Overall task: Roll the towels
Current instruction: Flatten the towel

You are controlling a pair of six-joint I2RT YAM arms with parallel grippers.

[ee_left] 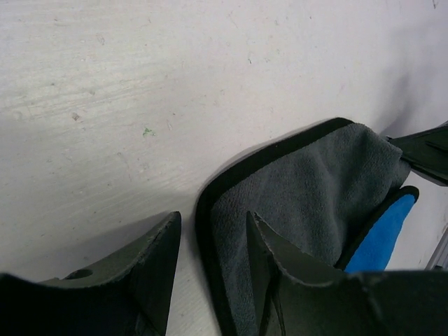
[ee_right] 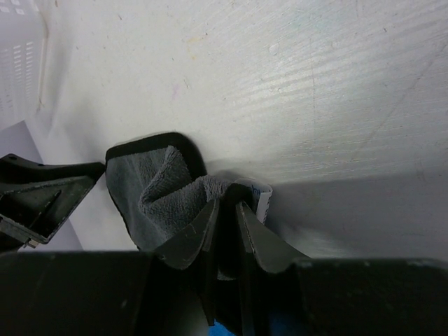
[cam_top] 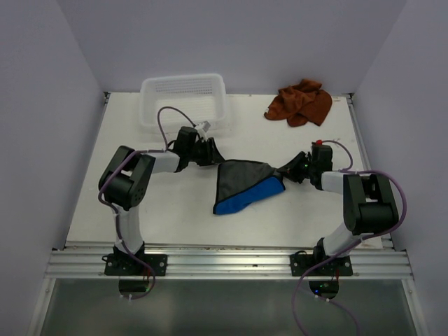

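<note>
Right hand (ee_right: 227,206) grips a corner of the blue towel (cam_top: 245,183) midway across the counter (cam_top: 161,217); left hand (ee_left: 213,217) straddles the opposite hem, unclenched. Best clench before tensioning, so rolling starts straight

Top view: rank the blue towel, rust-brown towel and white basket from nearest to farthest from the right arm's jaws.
1. blue towel, table centre, its corner in the jaws.
2. rust-brown towel, far right.
3. white basket, far left.

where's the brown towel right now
In the top view the brown towel lies crumpled at the far right corner of the table, to the right of the white basket and apart from the blue towel in the middle.
</note>
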